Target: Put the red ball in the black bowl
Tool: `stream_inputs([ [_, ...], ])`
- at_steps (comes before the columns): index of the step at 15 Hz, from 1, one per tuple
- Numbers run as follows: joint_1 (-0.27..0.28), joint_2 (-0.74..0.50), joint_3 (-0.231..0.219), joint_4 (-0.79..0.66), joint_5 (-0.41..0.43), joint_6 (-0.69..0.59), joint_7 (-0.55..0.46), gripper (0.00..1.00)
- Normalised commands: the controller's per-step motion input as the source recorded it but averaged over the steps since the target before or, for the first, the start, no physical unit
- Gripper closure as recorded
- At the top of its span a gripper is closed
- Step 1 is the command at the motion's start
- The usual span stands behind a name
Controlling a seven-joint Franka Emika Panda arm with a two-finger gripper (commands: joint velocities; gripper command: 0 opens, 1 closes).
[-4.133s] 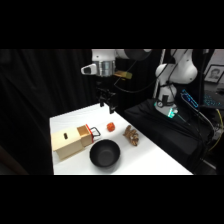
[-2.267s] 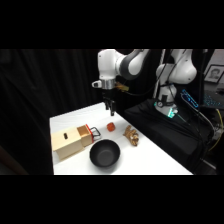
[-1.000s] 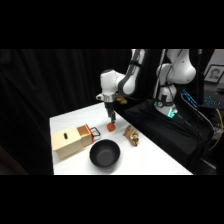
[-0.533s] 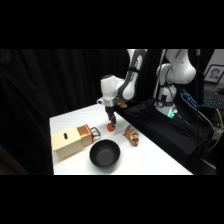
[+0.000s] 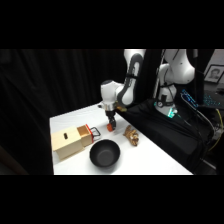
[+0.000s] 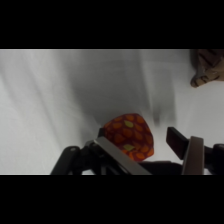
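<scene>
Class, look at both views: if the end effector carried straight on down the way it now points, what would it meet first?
Most likely the red ball, which lies between the end effector's open fingers, then the white table beneath it. How much gap remains above the table is unclear.

No readable text, labels, brands or numbers in either view. The wooden box (image 5: 72, 141) has a plain face with one small dark mark, not legible. The red ball (image 6: 129, 136) carries an orange-and-yellow spotted pattern, no lettering. A framed picture (image 5: 216, 75) at the far right edge is too small to read.
</scene>
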Motion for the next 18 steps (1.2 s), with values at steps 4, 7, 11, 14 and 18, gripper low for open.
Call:
stream_inputs([
  [4,-0.078,0.07,0.036,0.03,-0.032,0.17,0.03,0.55],
  [7,-0.069,-0.01,-0.014,-0.03,-0.078,0.14,0.04,0.81],
  [11,-0.023,-0.08,-0.05,-0.09,-0.133,0.09,0.06,1.0],
  [14,0.104,-0.22,-0.108,-0.13,-0.225,-0.03,0.15,0.96],
  [18,0.184,-0.46,-0.143,-0.17,-0.27,-0.24,0.18,0.96],
])
